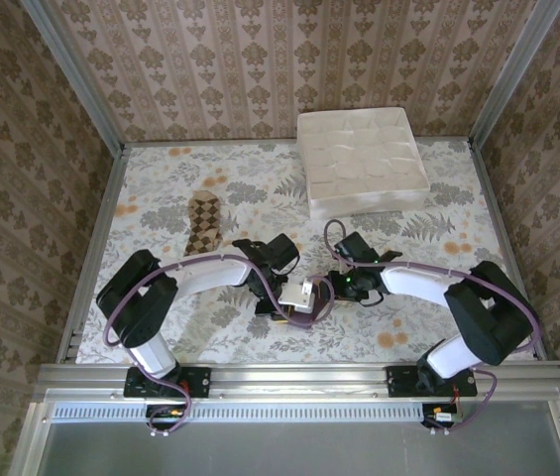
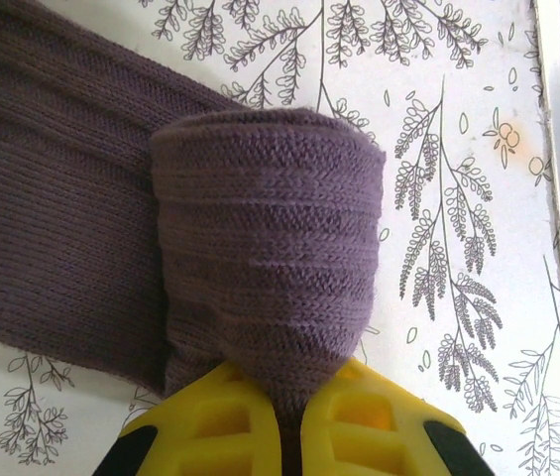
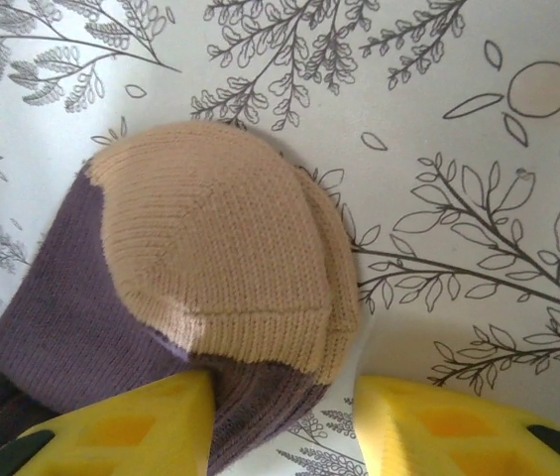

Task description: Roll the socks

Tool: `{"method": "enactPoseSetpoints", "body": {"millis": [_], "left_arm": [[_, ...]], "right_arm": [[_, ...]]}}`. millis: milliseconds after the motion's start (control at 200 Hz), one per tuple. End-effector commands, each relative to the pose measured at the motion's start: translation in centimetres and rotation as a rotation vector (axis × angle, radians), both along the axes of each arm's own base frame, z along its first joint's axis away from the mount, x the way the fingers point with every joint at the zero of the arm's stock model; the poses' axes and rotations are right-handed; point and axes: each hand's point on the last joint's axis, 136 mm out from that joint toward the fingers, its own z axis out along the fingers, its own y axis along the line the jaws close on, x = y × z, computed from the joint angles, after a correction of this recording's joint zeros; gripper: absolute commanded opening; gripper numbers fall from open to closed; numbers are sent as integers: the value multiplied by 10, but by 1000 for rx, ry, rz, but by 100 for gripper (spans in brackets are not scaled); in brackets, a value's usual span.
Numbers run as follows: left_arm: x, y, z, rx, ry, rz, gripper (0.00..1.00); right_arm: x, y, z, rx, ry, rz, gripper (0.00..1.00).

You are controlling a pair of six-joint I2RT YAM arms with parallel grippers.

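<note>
Leafy-print cloth covers the desk (image 1: 151, 188), with patterned wallpaper all round. My left gripper (image 2: 284, 421) is pressed together on a fold of the purple sock (image 2: 260, 248). The pinched hump stands straight ahead of it, and the flat length runs off to its left. My right gripper (image 3: 284, 402) is spread, with the sock's tan toe (image 3: 210, 238) just ahead of it, touching one finger (image 3: 131, 426) and apart from the other. As I judge it, the sock's long axis runs from one gripper to the other, and both are right at it, so the roll looks barely begun. Well beyond my left gripper the checked sock (image 1: 203, 226) lies flat and untouched
</note>
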Motion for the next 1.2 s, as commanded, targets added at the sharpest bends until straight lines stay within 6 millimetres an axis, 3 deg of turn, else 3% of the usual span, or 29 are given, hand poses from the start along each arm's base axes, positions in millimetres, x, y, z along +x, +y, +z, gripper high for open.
{"method": "enactPoseSetpoints", "body": {"millis": [0, 115, 220, 635, 890, 1115, 1195], "left_arm": [[-10, 9, -5, 39, 3, 13, 0], [-15, 7, -3, 25, -12, 5, 0], [-18, 6, -1, 6, -33, -5, 0], [-34, -4, 1, -43, -27, -42, 0], [-42, -12, -2, 23, 172, 46, 0], [-37, -25, -10, 52, 298, 192, 0], [-32, -29, -11, 44, 322, 231, 0]], "right_arm": [[13, 25, -13, 48, 10, 42, 33], [15, 35, -23, 59, 56, 72, 12], [20, 42, -26, 62, 66, 99, 0], [33, 61, -30, 70, 97, 201, 0], [39, 63, -34, 85, 94, 222, 0], [42, 65, -17, 118, 27, 269, 0], [44, 61, -7, 109, -24, 275, 11]]}}
